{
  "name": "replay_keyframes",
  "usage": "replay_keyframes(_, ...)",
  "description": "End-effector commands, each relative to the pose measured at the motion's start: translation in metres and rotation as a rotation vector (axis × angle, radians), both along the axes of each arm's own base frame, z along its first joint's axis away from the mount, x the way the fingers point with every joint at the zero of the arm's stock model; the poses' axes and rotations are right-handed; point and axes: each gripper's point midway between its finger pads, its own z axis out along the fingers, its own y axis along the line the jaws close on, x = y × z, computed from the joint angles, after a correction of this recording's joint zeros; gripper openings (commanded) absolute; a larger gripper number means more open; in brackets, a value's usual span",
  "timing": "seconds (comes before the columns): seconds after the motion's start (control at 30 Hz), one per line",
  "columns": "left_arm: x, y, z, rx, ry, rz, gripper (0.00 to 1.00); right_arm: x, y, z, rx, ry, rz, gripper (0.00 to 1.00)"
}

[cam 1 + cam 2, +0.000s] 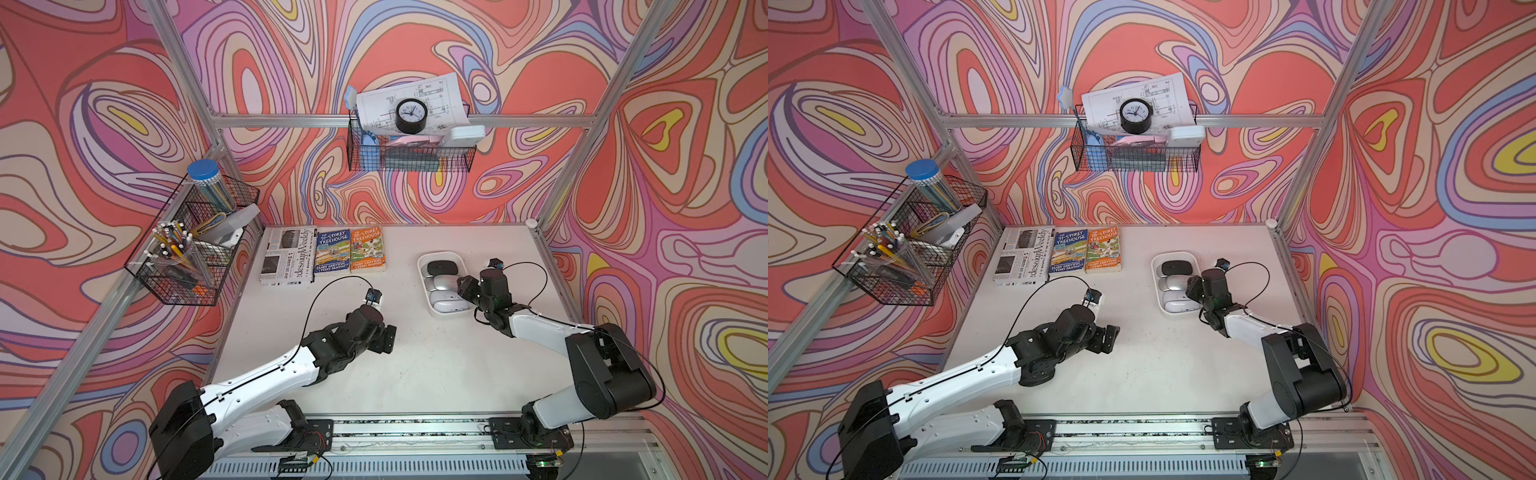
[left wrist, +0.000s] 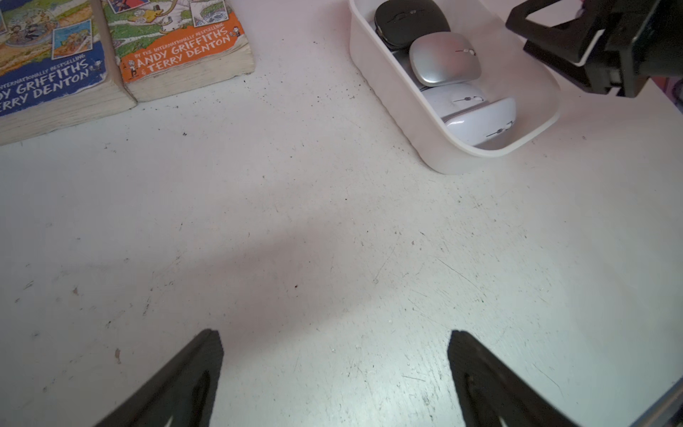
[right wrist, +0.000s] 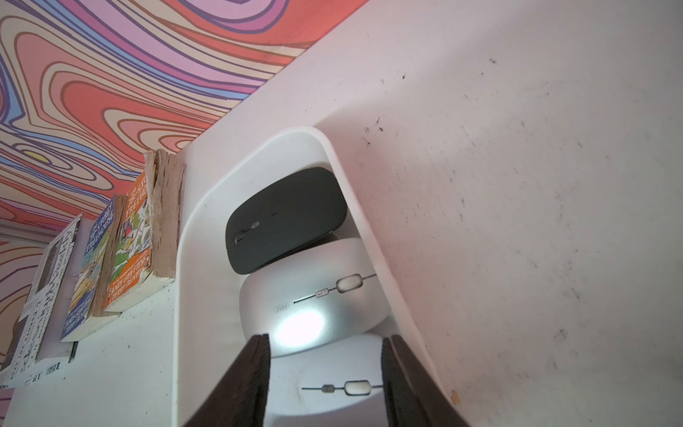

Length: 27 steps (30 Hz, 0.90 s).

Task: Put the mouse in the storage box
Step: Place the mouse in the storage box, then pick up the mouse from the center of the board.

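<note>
Nearest you, both arms rise from the rail (image 1: 407,432) at the front edge of the table. Your left arm stretches low over the tabletop, partly hiding a black mouse that lies there. The left gripper (image 2: 334,366) is released, its jaws spread wide with nothing between them.

Your right arm bends in from the right side, its wrist tipped down over the storage box (image 2: 399,122). The right gripper (image 3: 325,344) has its jaws parted and grasps nothing. A white mouse (image 3: 325,369) lies in the box below and between the fingers (image 3: 251,369).

Four mice show in the box, overlapping in a row:
- a black mouse (image 2: 410,22) at the far end
- a silver mouse (image 2: 443,59)
- that white mouse
- a second white mouse (image 2: 484,122) at the near end

(Something grey peeks from under the black one; you cannot tell what it is.)

The white table (image 1: 415,365) is scuffed and speckled. Farther back lie three printed items side by side: a magazine (image 1: 286,255) and two Treehouse paperbacks, one blue (image 1: 331,251) and one orange (image 1: 368,249).

Two black wire baskets hang on the frame. The left basket (image 1: 183,249) holds pens and pencils. The rear basket (image 1: 409,160) holds papers and a black clock (image 1: 411,115). Swirled red, pink and lilac wallpaper (image 1: 291,62) covers every wall.
</note>
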Motion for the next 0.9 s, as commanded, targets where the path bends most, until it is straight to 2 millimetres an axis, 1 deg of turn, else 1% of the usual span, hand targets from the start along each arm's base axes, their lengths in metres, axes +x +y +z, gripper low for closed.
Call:
replay_keyframes(0.0, 0.002, 0.027, -0.005, 0.029, 0.035, 0.128, 0.94, 0.002, 0.0, 0.021, -0.046, -0.055, 0.032, 0.53)
replay_keyframes(0.1, 0.003, 0.053, -0.018, 0.005, 0.132, 0.281, 0.94, 0.003, 0.012, 0.038, -0.044, -0.103, 0.114, 0.57)
replay_keyframes(0.13, 0.001, 0.067, -0.027, 0.004, 0.186, 0.351, 0.93, 0.002, 0.017, 0.045, -0.04, -0.119, 0.148, 0.58)
replay_keyframes(0.2, -0.008, 0.095, -0.043, 0.015, 0.293, 0.504, 0.93, 0.001, 0.025, 0.056, -0.033, -0.149, 0.193, 0.61)
replay_keyframes(0.27, -0.019, 0.12, -0.055, 0.043, 0.374, 0.636, 0.92, 0.0, 0.028, 0.06, -0.028, -0.164, 0.219, 0.62)
replay_keyframes(0.3, -0.025, 0.13, -0.056, 0.066, 0.394, 0.686, 0.92, -0.001, 0.029, 0.06, -0.026, -0.164, 0.221, 0.63)
replay_keyframes(0.37, -0.032, 0.145, -0.054, 0.094, 0.387, 0.757, 0.92, 0.0, 0.03, 0.06, -0.025, -0.165, 0.228, 0.64)
replay_keyframes(0.4, -0.035, 0.152, -0.051, 0.099, 0.375, 0.794, 0.94, 0.0, 0.031, 0.059, -0.022, -0.164, 0.23, 0.64)
replay_keyframes(0.43, -0.037, 0.159, -0.049, 0.097, 0.36, 0.833, 0.98, 0.0, 0.032, 0.058, -0.02, -0.161, 0.234, 0.65)
replay_keyframes(0.57, -0.052, 0.185, -0.037, 0.088, 0.324, 0.987, 0.99, 0.0, 0.033, 0.057, -0.012, -0.162, 0.239, 0.65)
replay_keyframes(0.63, -0.06, 0.194, -0.032, 0.076, 0.326, 1.04, 0.99, 0.0, 0.033, 0.056, -0.013, -0.159, 0.239, 0.66)
replay_keyframes(0.7, -0.068, 0.196, -0.034, 0.038, 0.353, 1.084, 0.99, -0.002, 0.033, 0.056, -0.01, -0.158, 0.243, 0.66)
replay_keyframes(0.87, -0.073, 0.183, -0.048, -0.044, 0.427, 1.055, 0.99, -0.003, 0.033, 0.055, -0.008, -0.159, 0.243, 0.66)
